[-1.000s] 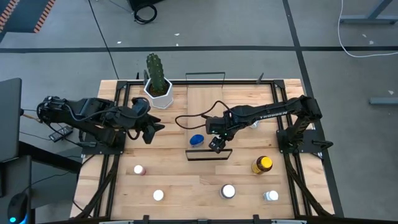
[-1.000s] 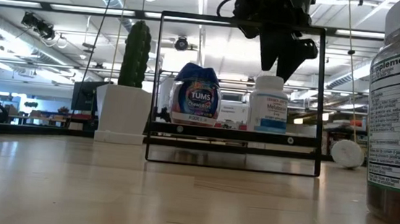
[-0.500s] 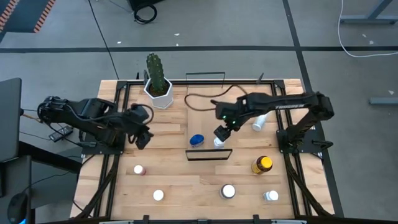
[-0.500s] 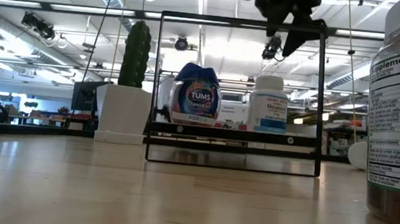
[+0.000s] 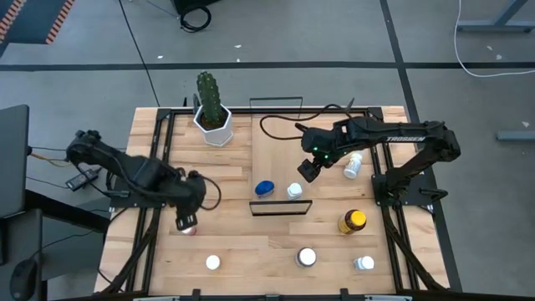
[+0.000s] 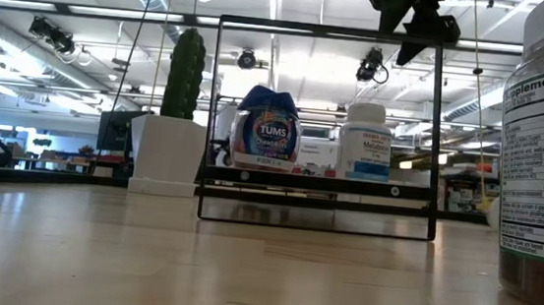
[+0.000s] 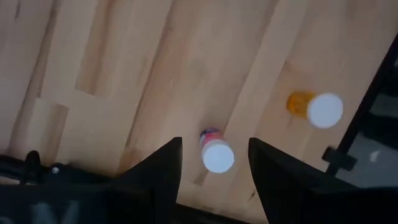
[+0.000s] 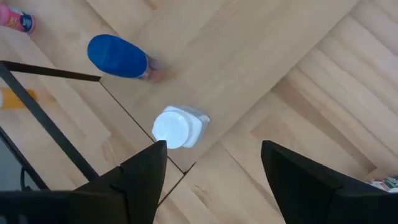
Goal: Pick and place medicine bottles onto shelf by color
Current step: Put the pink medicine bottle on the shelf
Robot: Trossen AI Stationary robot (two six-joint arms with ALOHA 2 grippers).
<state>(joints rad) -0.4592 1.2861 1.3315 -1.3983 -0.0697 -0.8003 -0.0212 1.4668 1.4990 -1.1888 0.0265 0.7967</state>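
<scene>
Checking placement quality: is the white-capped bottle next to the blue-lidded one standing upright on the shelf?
Upright. The white-capped bottle stands cap-up beside the blue-lidded bottle on the shelf; the high view shows its round cap and part of its white body.

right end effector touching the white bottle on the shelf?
Apart. In the right wrist view the open end effector is above the white bottle, bare table wood showing between its fingers; the low view shows it well above the bottle.

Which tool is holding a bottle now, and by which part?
Neither. The right tool is open above the white bottle; the left tool is open over a small bottle.
</scene>
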